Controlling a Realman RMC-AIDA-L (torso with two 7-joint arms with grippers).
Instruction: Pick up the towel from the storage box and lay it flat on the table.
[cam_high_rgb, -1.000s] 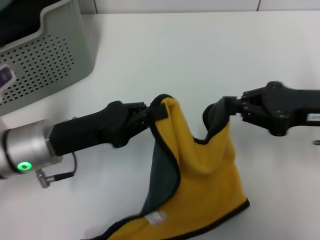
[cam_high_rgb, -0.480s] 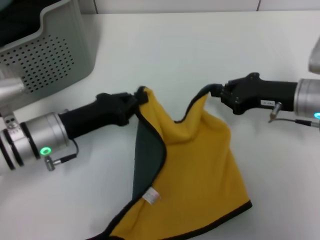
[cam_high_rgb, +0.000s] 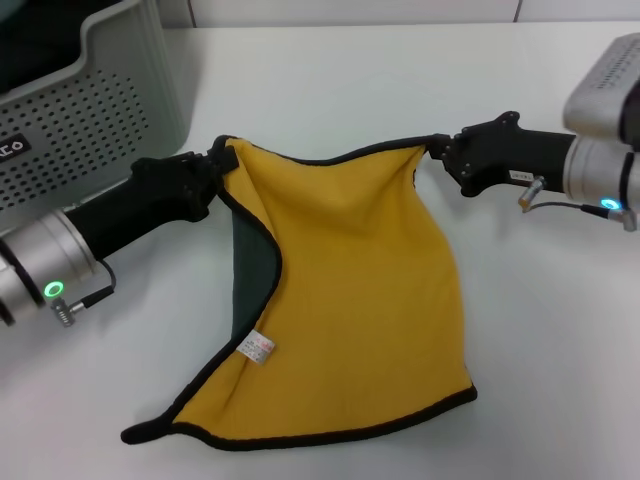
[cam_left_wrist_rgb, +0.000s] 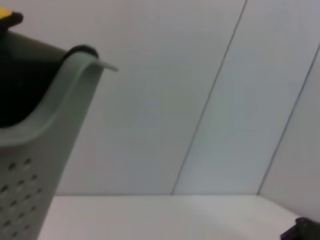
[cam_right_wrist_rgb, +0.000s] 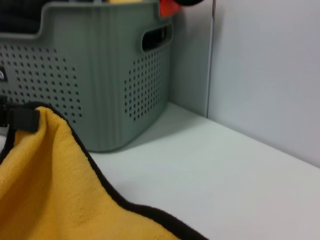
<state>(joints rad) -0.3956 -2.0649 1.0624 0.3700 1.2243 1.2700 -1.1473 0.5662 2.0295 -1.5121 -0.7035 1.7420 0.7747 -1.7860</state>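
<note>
- Towel (cam_high_rgb: 345, 290) is lying out of the storage box (cam_high_rgb: 95, 95), spread yellow-side up on the desk (cam_high_rgb: 400, 90), with its far edge stretched between the two arms.
- Left gripper (cam_high_rgb: 212, 165) is pinching one top corner by the black trim, and the right gripper (cam_high_rgb: 440, 150) is clamping the other corner, both just above the desk.
- Near the left gripper, one side edge is folding over and showing its grey underside; if both grippers are letting go now, that flap is likely staying doubled instead of flat.
- Pulling the corners further apart is risking the trim slipping from either gripper, since each seems to be gripping only a thin bit of cloth.
- The left arm is working near the storage box, so a wide outward swing could be knocking it.
</note>
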